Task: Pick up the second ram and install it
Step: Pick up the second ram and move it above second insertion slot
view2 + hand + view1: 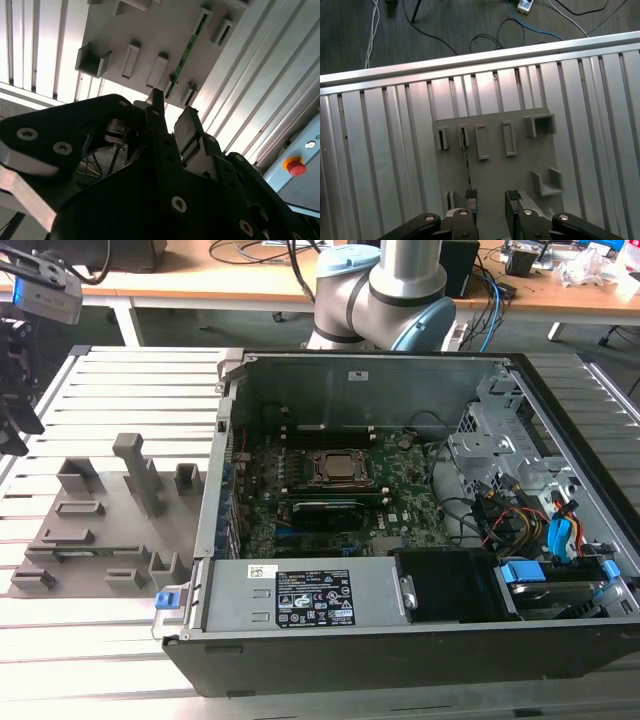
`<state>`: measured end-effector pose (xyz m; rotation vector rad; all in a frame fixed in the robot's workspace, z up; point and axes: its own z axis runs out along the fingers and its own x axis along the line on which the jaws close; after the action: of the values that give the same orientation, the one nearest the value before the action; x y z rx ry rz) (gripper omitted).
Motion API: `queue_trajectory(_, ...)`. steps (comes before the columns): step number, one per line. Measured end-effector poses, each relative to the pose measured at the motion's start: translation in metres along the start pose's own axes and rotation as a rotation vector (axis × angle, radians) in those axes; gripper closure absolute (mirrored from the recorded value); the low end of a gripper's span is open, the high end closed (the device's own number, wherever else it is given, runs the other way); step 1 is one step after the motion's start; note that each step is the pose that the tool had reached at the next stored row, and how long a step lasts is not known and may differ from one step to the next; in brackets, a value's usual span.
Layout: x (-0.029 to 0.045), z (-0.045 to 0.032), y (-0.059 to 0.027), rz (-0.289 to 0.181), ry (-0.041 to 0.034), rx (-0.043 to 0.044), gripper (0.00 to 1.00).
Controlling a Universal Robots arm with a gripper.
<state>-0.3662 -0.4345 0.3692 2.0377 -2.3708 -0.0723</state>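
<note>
Tool [491, 199] above the fixture [520, 165] — jaws spread.
The ram [466, 160] stands on edge in a fixture slot — ungripped, its end near one jaw.

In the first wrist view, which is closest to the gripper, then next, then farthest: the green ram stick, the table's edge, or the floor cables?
1. The second ram, standing on edge in the grey fixture, beside the open gripper.
2. The table's edge rail, beyond the fixture.
3. The floor cables, past the table.
</note>
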Motion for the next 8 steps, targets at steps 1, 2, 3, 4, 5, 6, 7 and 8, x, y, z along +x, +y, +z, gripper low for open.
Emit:
queue_trajectory(1, 0.0, 0.0022, -0.0001, 0.0, 0.0, 0.0001, 0.64)
queue_trajectory(2, 0.0001, 0.004, -0.0002, 0.0, 0.0, 0.0, 0.64)
queue_trajectory(3, 0.0001, 0.0052, -0.0002, 0.0, 0.0, 0.0, 0.64)
queue_trajectory(4, 0.0001, 0.006, -0.0003, 0.0, 0.0, 0.0, 0.64)
queue_trajectory(5, 0.0001, 0.0068, -0.0003, 0.0, 0.0, 0.0, 0.64)
queue_trajectory(6, 0.0001, 0.0083, -0.0004, 0.0, 0.0, 0.0, 0.64)
queue_trajectory(7, 0.0002, 0.0096, -0.0004, 0.0, 0.0, 0.0, 0.64)
queue_trajectory(8, 0.0002, 0.011, -0.0005, 0.0, 0.0, 0.0, 0.64)
